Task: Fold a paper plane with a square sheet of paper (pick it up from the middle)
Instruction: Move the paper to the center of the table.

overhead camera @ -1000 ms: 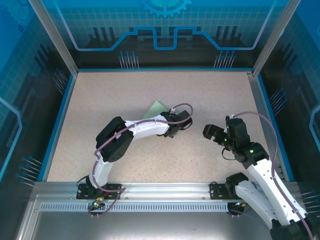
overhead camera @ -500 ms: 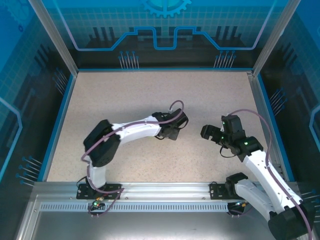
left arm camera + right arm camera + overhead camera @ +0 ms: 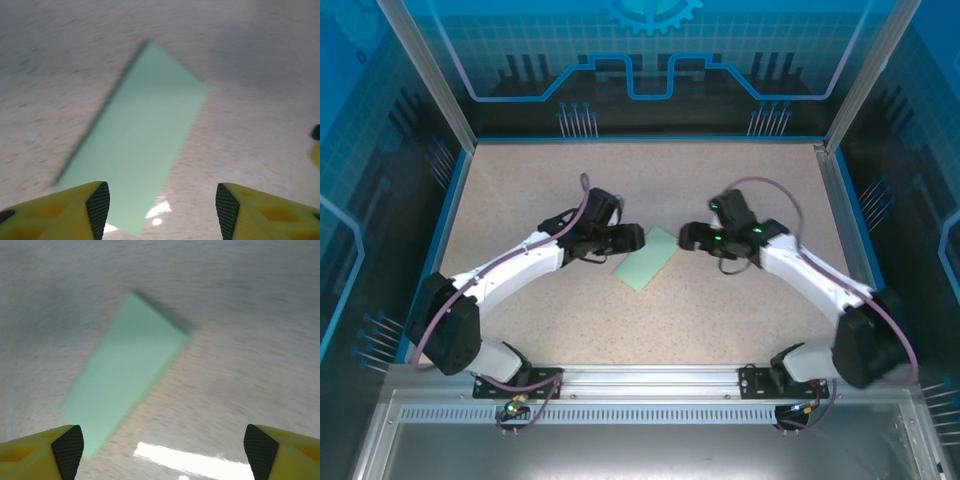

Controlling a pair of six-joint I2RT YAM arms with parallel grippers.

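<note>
Both arms are white shells with black joints and trailing mauve cables, green lights dot the right wrist, and the left claw and right claw have yellow fingers with black textured pads.

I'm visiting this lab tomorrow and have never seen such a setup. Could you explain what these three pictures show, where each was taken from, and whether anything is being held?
The machine is a pair of robot arms bolted at the near edge of a speckled table inside a blue-walled booth. One picture looks down from above and behind them: the left gripper and the right gripper face each other across a pale green paper lying flat mid-table. It looks oblong rather than square, so it may be folded once. The other two pictures come from cameras on the wrists; the yellow blocks at their bottom corners are each gripper's own fingers. Both show that paper up close, blurred. Both grippers stand open and hold nothing; the paper rests on the table.
</note>
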